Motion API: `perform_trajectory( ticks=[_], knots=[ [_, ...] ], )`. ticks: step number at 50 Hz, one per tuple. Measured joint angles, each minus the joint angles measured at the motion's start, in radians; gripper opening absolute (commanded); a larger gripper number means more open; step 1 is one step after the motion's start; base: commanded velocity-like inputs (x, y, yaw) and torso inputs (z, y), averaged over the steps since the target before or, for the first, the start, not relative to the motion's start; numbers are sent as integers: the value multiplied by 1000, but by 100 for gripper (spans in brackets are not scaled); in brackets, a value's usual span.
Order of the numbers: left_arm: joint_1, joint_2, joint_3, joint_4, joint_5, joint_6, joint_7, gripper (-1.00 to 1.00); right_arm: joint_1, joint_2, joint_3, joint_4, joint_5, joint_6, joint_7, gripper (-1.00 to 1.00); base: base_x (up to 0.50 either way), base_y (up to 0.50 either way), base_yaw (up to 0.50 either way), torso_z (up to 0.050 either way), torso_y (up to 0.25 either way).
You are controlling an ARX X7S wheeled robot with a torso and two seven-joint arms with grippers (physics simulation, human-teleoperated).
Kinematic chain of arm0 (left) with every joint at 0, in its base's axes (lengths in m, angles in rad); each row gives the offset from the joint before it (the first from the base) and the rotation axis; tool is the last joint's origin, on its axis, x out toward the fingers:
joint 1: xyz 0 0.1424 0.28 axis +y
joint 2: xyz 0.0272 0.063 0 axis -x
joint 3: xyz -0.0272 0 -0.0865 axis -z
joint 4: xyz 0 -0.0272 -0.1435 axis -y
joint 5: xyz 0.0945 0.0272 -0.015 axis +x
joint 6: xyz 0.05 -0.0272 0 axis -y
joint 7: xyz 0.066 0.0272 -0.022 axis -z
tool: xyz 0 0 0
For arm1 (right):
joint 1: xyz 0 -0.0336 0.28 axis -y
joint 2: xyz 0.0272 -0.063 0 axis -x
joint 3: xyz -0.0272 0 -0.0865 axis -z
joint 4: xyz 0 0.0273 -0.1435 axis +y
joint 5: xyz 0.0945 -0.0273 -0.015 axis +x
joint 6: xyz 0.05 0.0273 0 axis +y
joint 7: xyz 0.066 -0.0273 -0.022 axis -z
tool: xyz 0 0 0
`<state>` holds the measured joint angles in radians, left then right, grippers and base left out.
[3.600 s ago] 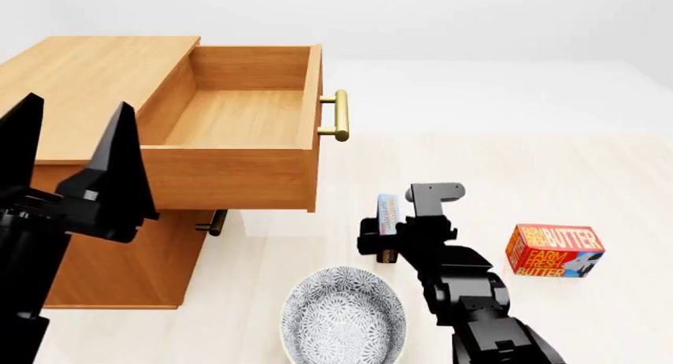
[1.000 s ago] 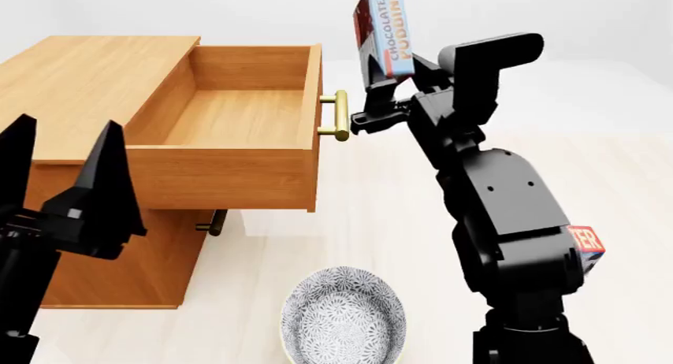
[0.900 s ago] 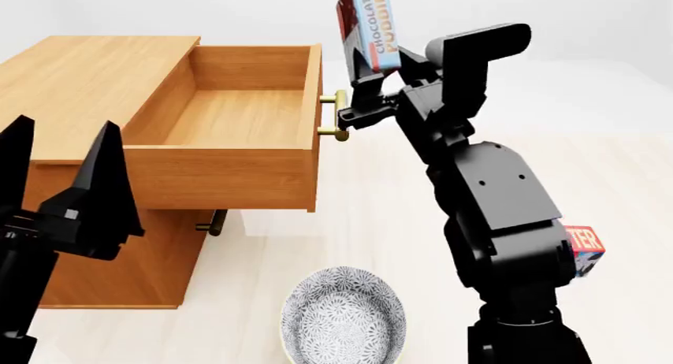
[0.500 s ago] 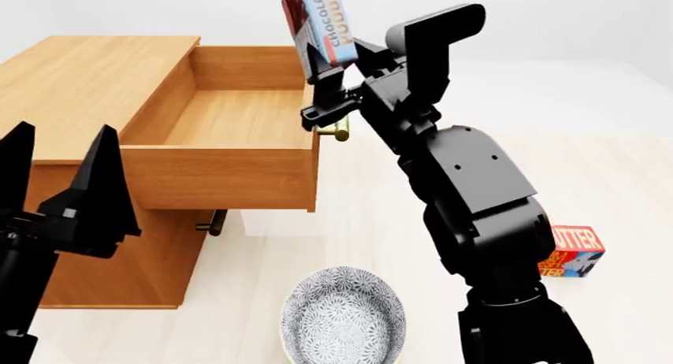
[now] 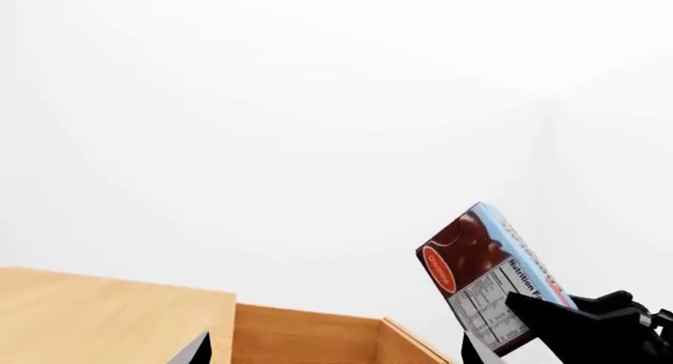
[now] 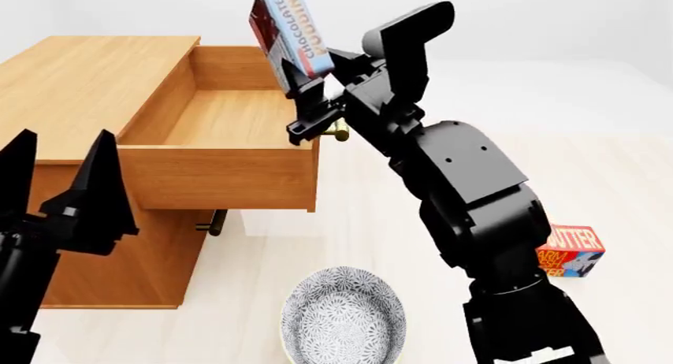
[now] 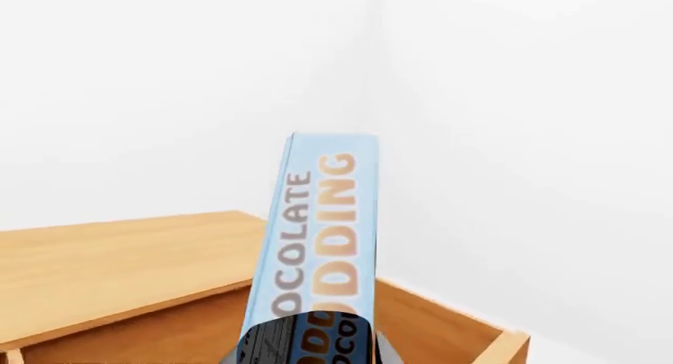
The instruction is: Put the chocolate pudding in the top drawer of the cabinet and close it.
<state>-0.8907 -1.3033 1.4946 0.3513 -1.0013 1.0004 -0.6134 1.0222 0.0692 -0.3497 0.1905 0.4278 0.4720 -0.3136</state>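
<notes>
Our right gripper (image 6: 303, 88) is clamped on the lower end of the chocolate pudding (image 6: 284, 31), its fingers (image 6: 311, 104) closed against the carton's flat faces. The carton stands tilted, lettering running up its narrow edge, and it now hangs above the right front corner of the top drawer (image 6: 226, 128); half a second ago it was further right, past the drawer front, and a second ago it was right of the brass handle (image 6: 339, 131). That handle is now mostly hidden behind our right arm. The drawer is pulled fully out of the cabinet (image 6: 84, 80) and its floor is bare wood.

Our left gripper (image 6: 65, 192) hovers near the cabinet's near left corner with its fingers spread and nothing between them, almost where it was before.

On the floor, the patterned bowl (image 6: 344, 315) sits near us, and a butter box (image 6: 573, 250) peeks out to the right of our arm.
</notes>
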Motion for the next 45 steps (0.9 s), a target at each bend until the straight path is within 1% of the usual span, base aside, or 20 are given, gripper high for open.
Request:
perform_trajectory(
  ticks=[4,10,17,24,31,45],
  knots=[
    [10,-1,-7,-2,-4,3,4,100,30,-18,-31,41,13,-33,25,-100,0,0,0,0,0],
    [22,1,-17,-5,-11,3,11,100,100,-39,-124,145,74,-150,92,-100,0,0,0,0,0],
    [33,6,-29,-8,-19,-2,20,100,155,-49,-201,223,127,-267,140,-100,0,0,0,0,0],
    [42,12,-40,-13,-24,-7,27,100,188,-51,-263,279,168,-332,164,-100,0,0,0,0,1],
    [49,18,-50,-18,-29,-14,34,100,216,-48,-314,308,210,-315,181,-100,0,0,0,0,0],
    [62,24,-68,-21,-40,-23,44,100,282,-40,-381,336,304,-163,217,-100,0,0,0,0,0]
  ],
)
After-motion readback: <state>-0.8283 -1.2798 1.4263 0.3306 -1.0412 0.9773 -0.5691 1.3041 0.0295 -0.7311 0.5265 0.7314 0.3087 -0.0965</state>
